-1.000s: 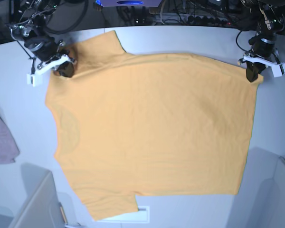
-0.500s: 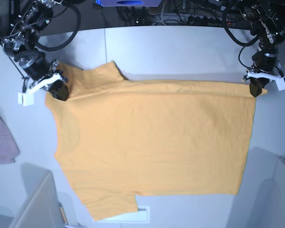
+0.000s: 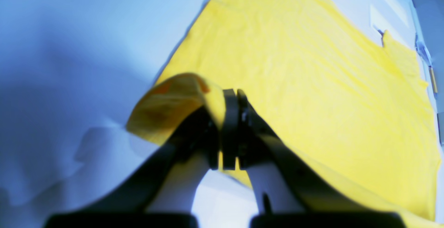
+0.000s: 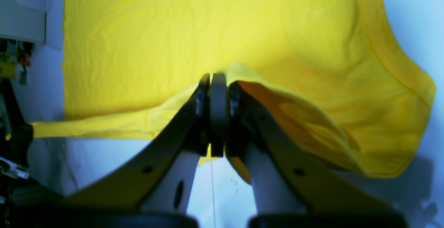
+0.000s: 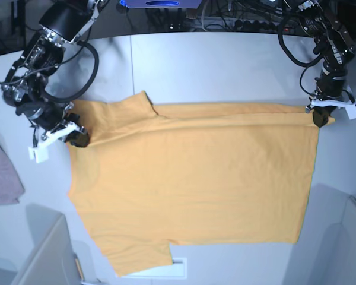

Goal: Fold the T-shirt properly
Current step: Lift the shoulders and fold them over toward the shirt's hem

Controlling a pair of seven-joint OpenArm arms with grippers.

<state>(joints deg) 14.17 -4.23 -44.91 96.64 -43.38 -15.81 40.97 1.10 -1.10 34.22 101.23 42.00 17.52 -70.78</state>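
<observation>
The light-orange T-shirt (image 5: 190,184) lies spread on the white table (image 5: 225,59), its far edge raised and drawn forward over the body. At the far right corner, my left gripper (image 5: 320,119) is shut on the shirt. The left wrist view shows its fingertips (image 3: 230,96) pressed together on a curled fold of yellow cloth (image 3: 312,65). At the shirt's left side near the far sleeve, my right gripper (image 5: 77,139) is shut on the fabric. In the right wrist view its tips (image 4: 213,82) pinch a raised ridge of the shirt (image 4: 208,23).
A small mauve-pink cloth (image 5: 3,175) lies at the left edge. Grey boxes stand at the front left (image 5: 44,261) and front right (image 5: 344,249). A white slip (image 5: 179,267) pokes out under the shirt's near edge. Cables run along the back.
Both grippers have moved toward the near side, pulling the shirt's far edge and sleeve with them. More bare table now shows behind the shirt.
</observation>
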